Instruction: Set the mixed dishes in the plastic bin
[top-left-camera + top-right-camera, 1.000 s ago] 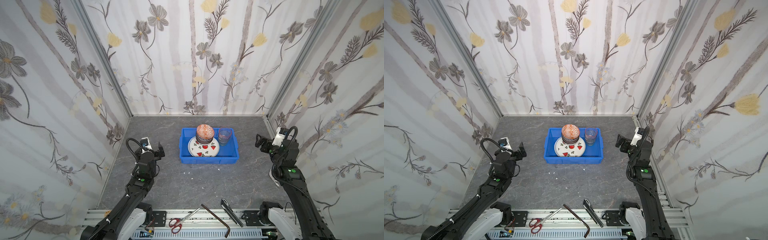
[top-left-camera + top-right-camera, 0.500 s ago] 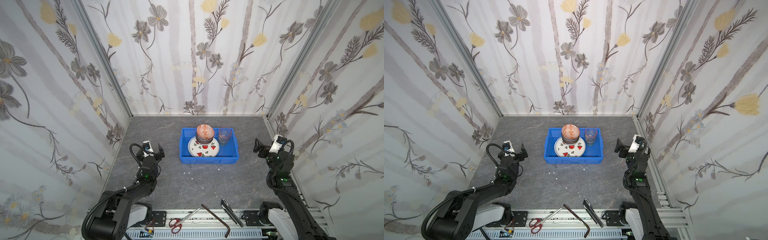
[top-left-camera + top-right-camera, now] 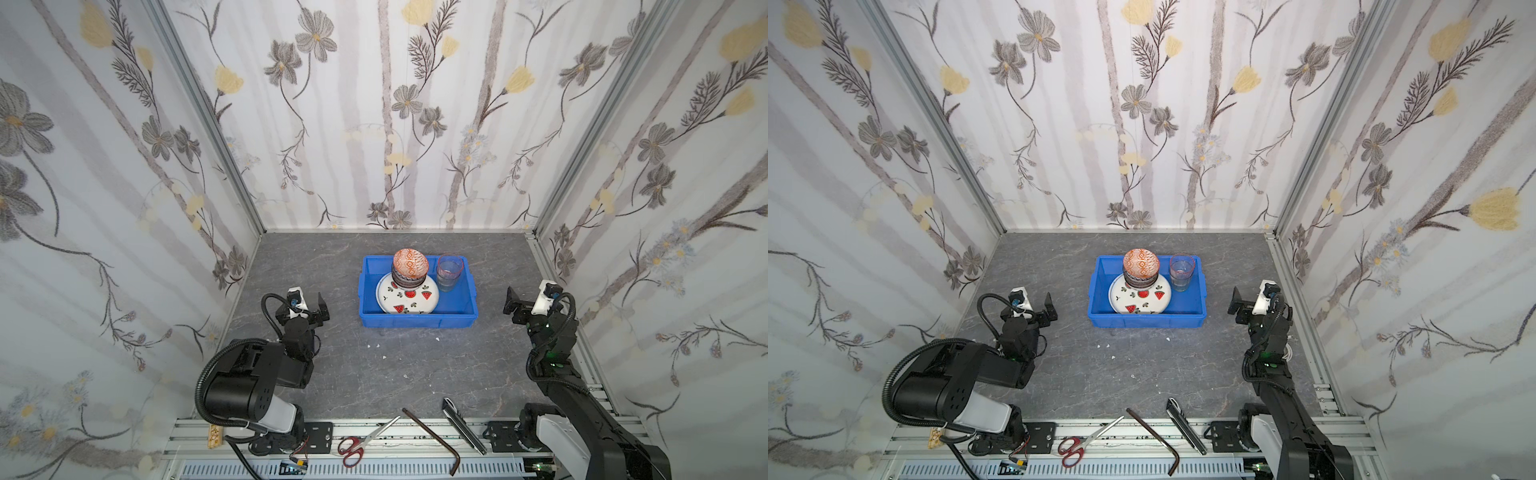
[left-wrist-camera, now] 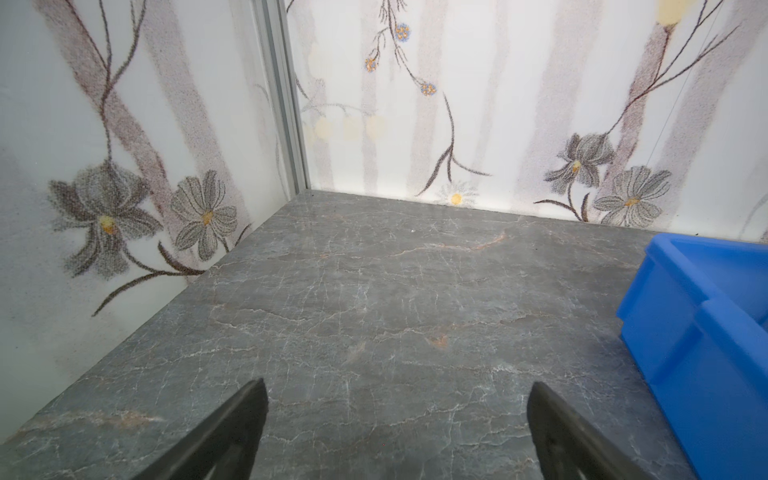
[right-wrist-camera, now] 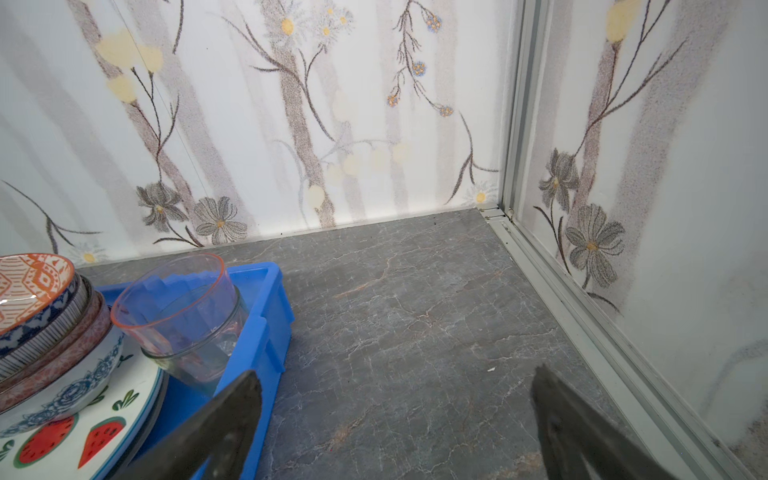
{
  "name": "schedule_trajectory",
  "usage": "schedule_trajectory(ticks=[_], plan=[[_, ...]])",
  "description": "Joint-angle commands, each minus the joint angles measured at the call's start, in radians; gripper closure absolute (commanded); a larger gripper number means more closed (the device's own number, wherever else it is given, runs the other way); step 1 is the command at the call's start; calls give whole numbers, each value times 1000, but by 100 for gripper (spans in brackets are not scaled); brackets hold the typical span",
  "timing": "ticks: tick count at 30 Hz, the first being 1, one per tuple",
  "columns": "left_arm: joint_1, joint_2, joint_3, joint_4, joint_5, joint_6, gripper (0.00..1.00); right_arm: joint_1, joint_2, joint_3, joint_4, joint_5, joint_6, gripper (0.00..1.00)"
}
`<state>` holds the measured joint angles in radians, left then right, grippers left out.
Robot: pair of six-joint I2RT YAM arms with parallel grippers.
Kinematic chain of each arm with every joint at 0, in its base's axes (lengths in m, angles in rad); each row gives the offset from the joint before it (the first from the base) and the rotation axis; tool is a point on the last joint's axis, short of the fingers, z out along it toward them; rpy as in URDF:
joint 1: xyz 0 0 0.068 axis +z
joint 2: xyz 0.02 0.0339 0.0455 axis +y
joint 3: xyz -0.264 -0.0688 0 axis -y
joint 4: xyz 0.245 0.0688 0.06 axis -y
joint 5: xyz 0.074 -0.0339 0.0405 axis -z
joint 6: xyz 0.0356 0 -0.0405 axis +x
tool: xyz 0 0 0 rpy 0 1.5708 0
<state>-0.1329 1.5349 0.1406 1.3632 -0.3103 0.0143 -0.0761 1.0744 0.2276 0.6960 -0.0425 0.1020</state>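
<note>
The plastic bin [image 3: 417, 323] [image 3: 1145, 322] is a bright blue tub at the middle of the grey floor. Inside it lies a watermelon-print plate [image 3: 409, 298] [image 5: 83, 436], and a stack of bowls with an orange geometric one on top [image 3: 410, 262] [image 5: 25, 282] rests on that plate. Beside the stack stand two nested tumblers [image 3: 449, 272] [image 5: 187, 316]. My left gripper [image 3: 305, 309] [image 4: 398, 386] is open and empty over bare floor left of the bin [image 4: 706, 332]. On the other side my right gripper [image 3: 528, 305] [image 5: 397, 374] is open too, holding nothing.
Red-handled scissors [image 3: 361, 442], a bent brown bar [image 3: 432, 436] and a black tool [image 3: 463, 424] lie on the front rail. Small white crumbs [image 3: 376, 345] dot the floor in front of the bin. Flowered walls close in on three sides.
The left arm has folded back towards the front. The right gripper drew away from the back wall. Both grippers stayed open and the dishes in the bin did not move.
</note>
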Motion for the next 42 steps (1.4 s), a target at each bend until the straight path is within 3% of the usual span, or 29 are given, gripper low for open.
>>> schedule_trajectory(ticks=[1, 14, 21, 23, 26, 28, 34, 39, 42], plan=[[12, 47, -7, 181, 22, -21, 0, 1, 41, -17, 170, -11, -66, 0], [45, 58, 29, 123, 146, -17, 0, 12, 245, -30, 424, 11, -25, 0], [57, 56, 57, 70, 164, -23, 0, 69, 444, -51, 680, 46, -58, 0], [62, 55, 70, 40, 174, -26, 0, 94, 412, -6, 528, 79, -84, 0], [77, 53, 87, 5, 196, -37, 0, 99, 441, -19, 611, 125, -68, 0], [98, 50, 107, -41, 217, -61, 0, 95, 428, -5, 555, 139, -62, 0], [102, 50, 107, -44, 224, -65, 0, 96, 429, -13, 574, 136, -62, 0], [100, 49, 107, -44, 220, -63, 0, 113, 427, -43, 633, 53, -116, 0], [99, 47, 104, -42, 218, -64, 0, 91, 435, -7, 571, 92, -66, 0]])
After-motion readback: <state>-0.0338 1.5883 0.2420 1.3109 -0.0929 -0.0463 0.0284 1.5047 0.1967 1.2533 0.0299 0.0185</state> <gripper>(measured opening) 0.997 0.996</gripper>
